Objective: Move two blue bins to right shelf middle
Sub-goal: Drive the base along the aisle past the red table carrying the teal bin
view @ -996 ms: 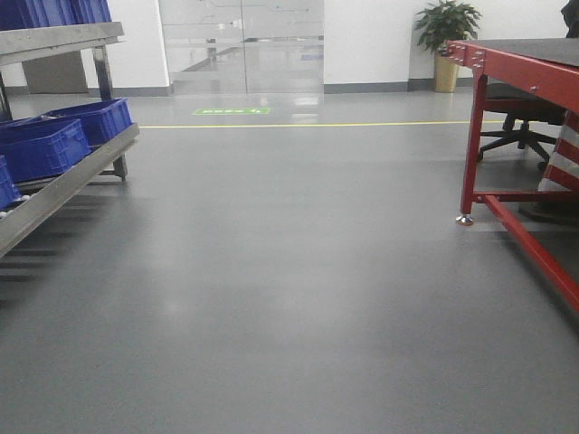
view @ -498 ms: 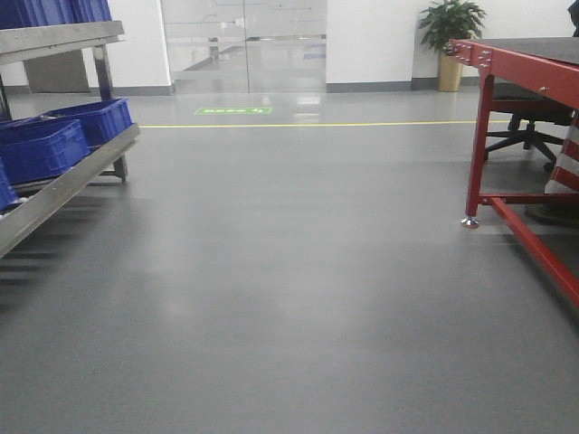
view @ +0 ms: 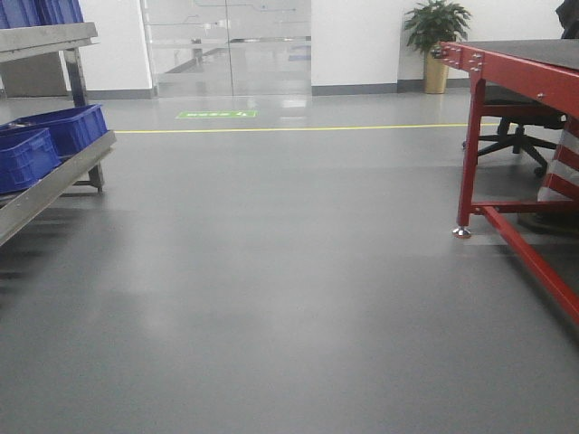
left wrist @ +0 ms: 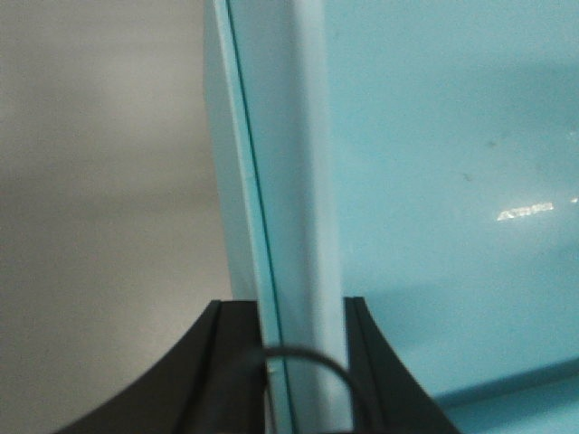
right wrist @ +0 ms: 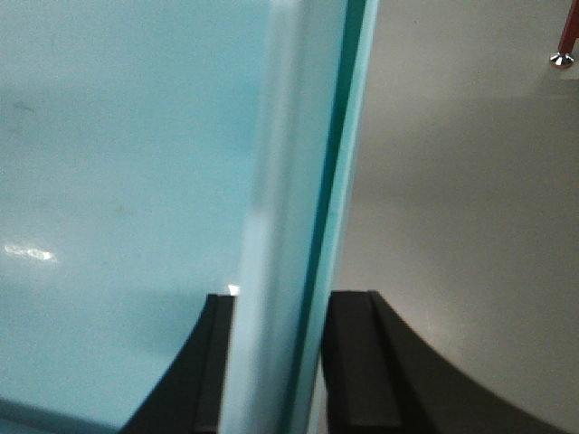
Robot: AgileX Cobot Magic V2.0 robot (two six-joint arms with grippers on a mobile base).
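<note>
My left gripper [left wrist: 303, 312] is clamped down on the thin upright wall of the blue bin [left wrist: 434, 181], one black finger [left wrist: 231, 362] on the outer face and the other on the inner face, with no gap that I can see. The right gripper [right wrist: 280, 307] pinches a wall the same way, with the pale blue inside of the bin [right wrist: 118, 181] to its left. From each wrist the rim runs lengthwise straight away from the jaws, leaning a little left on the left side and a little right on the right side. I cannot tell which way the bin's long axis lies, nor whether a second bin sits with it.

Outside both walls I see mostly bare grey floor [right wrist: 470, 199]. The metal foot [right wrist: 562, 61] of a red leg is well apart at the upper right.

The front camera shows wide open floor [view: 289, 298]. On the left edge a metal rack [view: 54, 176] carries stored blue bins [view: 68, 127], with more on its upper level [view: 45, 36]. On the right a red table [view: 507, 63] juts in, its low brace running toward me, with an office chair [view: 520, 136] behind it. A yellow line [view: 298, 128] crosses far ahead, before the glass doors [view: 226, 45].
</note>
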